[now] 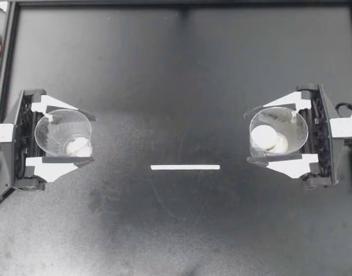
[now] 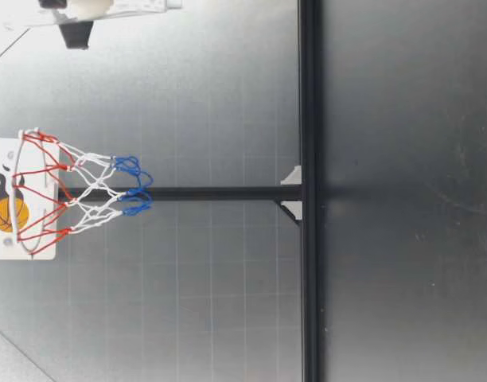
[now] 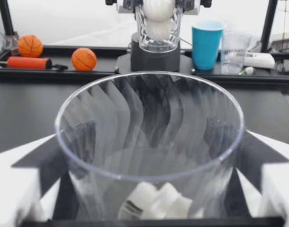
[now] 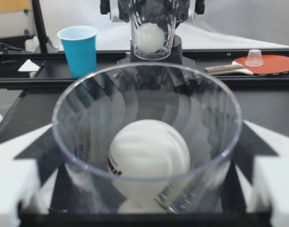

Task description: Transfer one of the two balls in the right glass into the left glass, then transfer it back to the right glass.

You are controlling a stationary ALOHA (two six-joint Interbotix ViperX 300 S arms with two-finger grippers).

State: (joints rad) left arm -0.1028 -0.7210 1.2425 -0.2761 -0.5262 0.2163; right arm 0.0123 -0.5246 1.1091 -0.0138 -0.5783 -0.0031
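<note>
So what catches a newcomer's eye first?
Two clear glasses face each other across the black table, each clamped in a gripper's jaws: the left glass in my left gripper holds one white ball, the right glass in my right gripper two white balls. In the low view, a toy basketball hoop with a red, white and blue net stands on a post at the table's far edge.

The desk [image 1: 182,75] is black and flat. One thin white strip [image 1: 185,167] lies on it, just below the frame's middle.
</note>
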